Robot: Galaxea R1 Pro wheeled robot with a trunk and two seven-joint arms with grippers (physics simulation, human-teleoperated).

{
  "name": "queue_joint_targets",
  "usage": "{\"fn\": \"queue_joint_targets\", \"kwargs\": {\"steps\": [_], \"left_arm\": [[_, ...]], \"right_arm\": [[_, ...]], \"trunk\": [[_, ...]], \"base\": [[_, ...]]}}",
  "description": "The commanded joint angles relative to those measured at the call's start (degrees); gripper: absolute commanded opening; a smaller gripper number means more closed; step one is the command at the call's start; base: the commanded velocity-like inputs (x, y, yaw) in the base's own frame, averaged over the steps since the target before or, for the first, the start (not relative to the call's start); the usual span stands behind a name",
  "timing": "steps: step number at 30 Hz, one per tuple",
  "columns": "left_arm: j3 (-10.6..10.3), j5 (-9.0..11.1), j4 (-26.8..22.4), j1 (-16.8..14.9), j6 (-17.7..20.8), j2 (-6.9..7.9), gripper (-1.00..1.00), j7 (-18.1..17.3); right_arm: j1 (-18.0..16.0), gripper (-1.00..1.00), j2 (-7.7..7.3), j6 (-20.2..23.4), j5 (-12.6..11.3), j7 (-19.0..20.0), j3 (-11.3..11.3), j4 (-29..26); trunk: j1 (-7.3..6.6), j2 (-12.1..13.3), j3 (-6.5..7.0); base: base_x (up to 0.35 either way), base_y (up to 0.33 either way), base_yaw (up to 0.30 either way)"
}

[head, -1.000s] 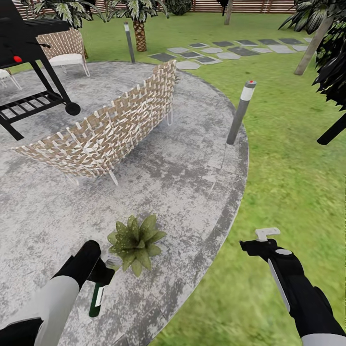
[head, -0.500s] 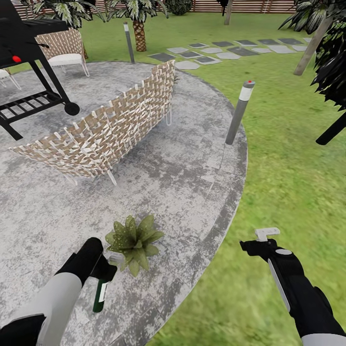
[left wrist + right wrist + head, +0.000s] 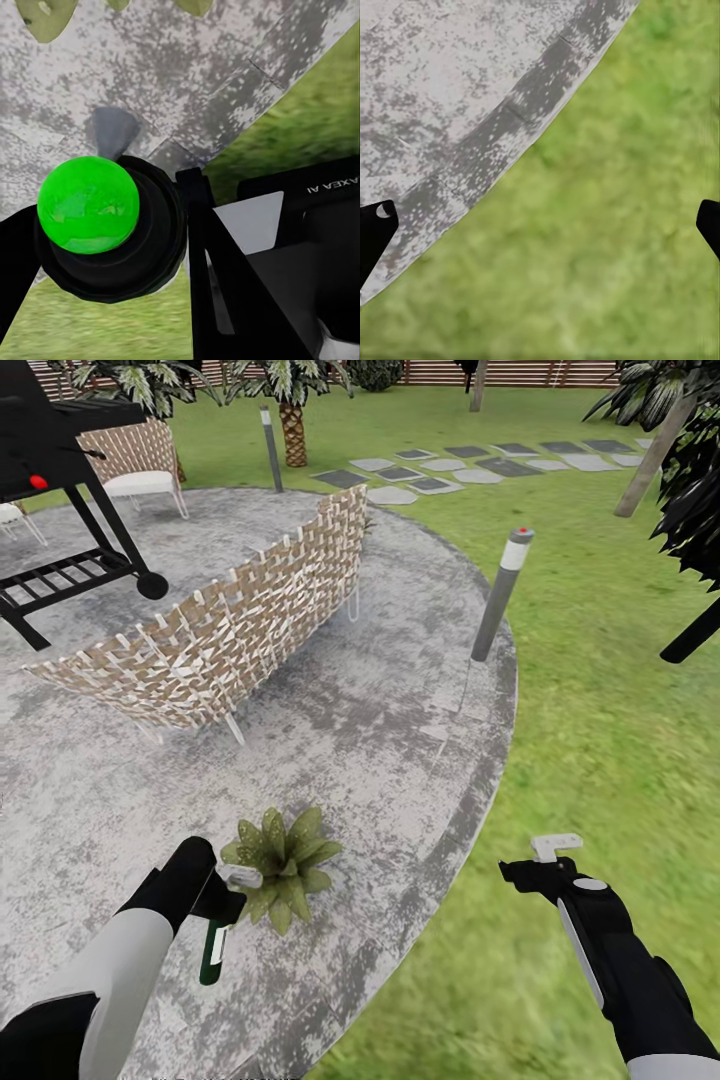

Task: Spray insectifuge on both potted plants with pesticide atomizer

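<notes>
My left pincer (image 3: 222, 905) is pinched around the black trigger top of the pesticide atomizer (image 3: 212, 952), and the slim dark green bottle hangs below my grip, tilted a little, its white label facing the head camera, though nothing printed on it can be read. The bottle hangs above the round grey mottled stone patio (image 3: 380, 720), just beside the potted plant (image 3: 283, 853), whose speckled pointed leaves spread right next to the trigger head; I cannot tell whether leaf and nozzle touch. In my left wrist view a bright green ball (image 3: 88, 204) sits in a black ring right in front of the camera, and on the black housing beside it I can read mirrored white letters, "AXEA AI", cut off at the picture's edge. My right pincer (image 3: 545, 852) is spread wide and holds nothing; it hovers over the lawn (image 3: 610, 720) just outside the patio's rim, and its two dark fingertips (image 3: 373, 225) stand far apart at opposite edges of the right wrist view, with grass and the patio's curved edge between them. Farther off stand a wicker seat (image 3: 230, 630), a black grill (image 3: 50, 470) and a grey bollard lamp (image 3: 498, 595) with a red dot on top, at the patio's edge.
</notes>
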Motion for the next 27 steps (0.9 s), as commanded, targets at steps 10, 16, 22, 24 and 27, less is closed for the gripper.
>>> {"fn": "queue_joint_targets", "kwargs": {"steps": [10,16,22,24,27], "left_arm": [[0.29,-0.63,0.01,0.03,0.13,-0.05,-1.0,-0.55],[0.21,-0.63,-0.04,0.03,0.13,-0.05,-1.0,-0.55],[0.2,-0.63,-0.05,0.03,0.13,-0.05,-1.0,-0.55],[0.2,-0.63,-0.05,0.03,0.13,-0.05,-1.0,-0.55],[0.25,-0.63,-0.05,0.03,0.13,-0.05,-1.0,-0.55]], "right_arm": [[-0.02,1.0,0.0,0.28,0.6,0.57,-0.22,-0.07],[-0.02,1.0,0.0,0.26,0.6,0.54,-0.15,-0.09],[-0.02,1.0,0.0,0.26,0.6,0.54,-0.09,-0.1],[-0.02,1.0,0.0,0.25,0.6,0.51,-0.12,-0.1],[-0.02,1.0,0.0,0.26,0.6,0.54,-0.09,-0.09]], "trunk": [[0.0,-0.02,-0.42],[0.0,-0.02,-0.62],[0.0,-0.02,-0.62],[0.0,-0.02,-0.62],[0.0,-0.02,-0.62]], "base": [[0.0,0.0,0.047],[0.005,-0.023,-0.016],[0.099,-0.106,0.0],[0.084,-0.056,0.0],[0.016,-0.011,0.0]]}}
